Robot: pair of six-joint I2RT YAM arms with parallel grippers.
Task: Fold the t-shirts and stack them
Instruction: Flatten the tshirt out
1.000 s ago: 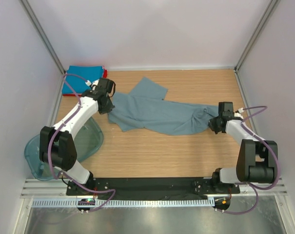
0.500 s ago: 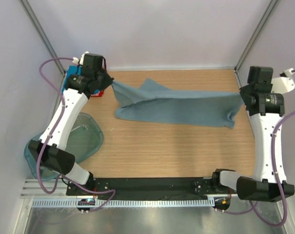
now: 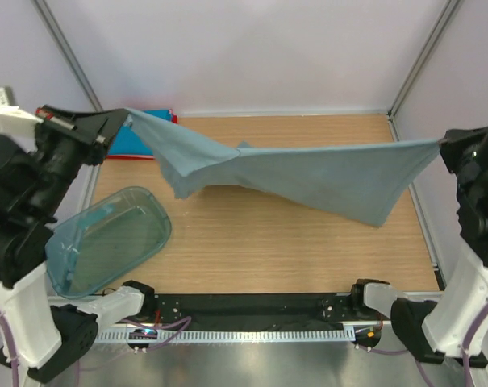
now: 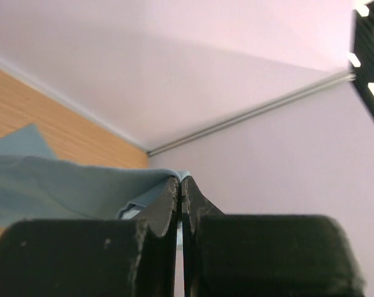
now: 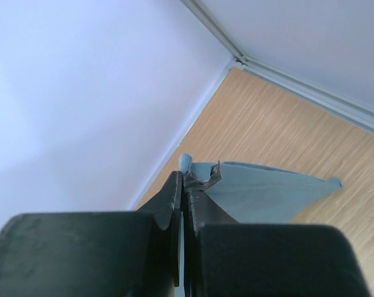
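A dusty grey-blue t-shirt (image 3: pixel 308 173) hangs stretched in the air across the table, sagging in the middle and at its right end. My left gripper (image 3: pixel 123 121) is shut on its left corner, high above the table's far left. My right gripper (image 3: pixel 444 145) is shut on its right corner at the far right. In the left wrist view the grey-blue cloth (image 4: pixel 81 189) runs off to the left from the shut gripper (image 4: pixel 180 182). In the right wrist view a pinch of cloth (image 5: pixel 193 167) sticks out of the shut gripper (image 5: pixel 185 176). A folded bright blue t-shirt (image 3: pixel 135 141) with a red one (image 3: pixel 173 118) under it lies at the far left corner.
A translucent teal plastic tub (image 3: pixel 106 240) lies at the near left of the wooden table (image 3: pixel 268 242). White walls with metal corner posts (image 3: pixel 421 56) close the back and sides. Both arm bases sit on the black rail (image 3: pixel 252 306) at the near edge.
Both arms have risen and pulled apart, lifting the grey-blue t-shirt off the table and stretching it taut between them. The tub, earlier partly under the left arm, now shows in full.
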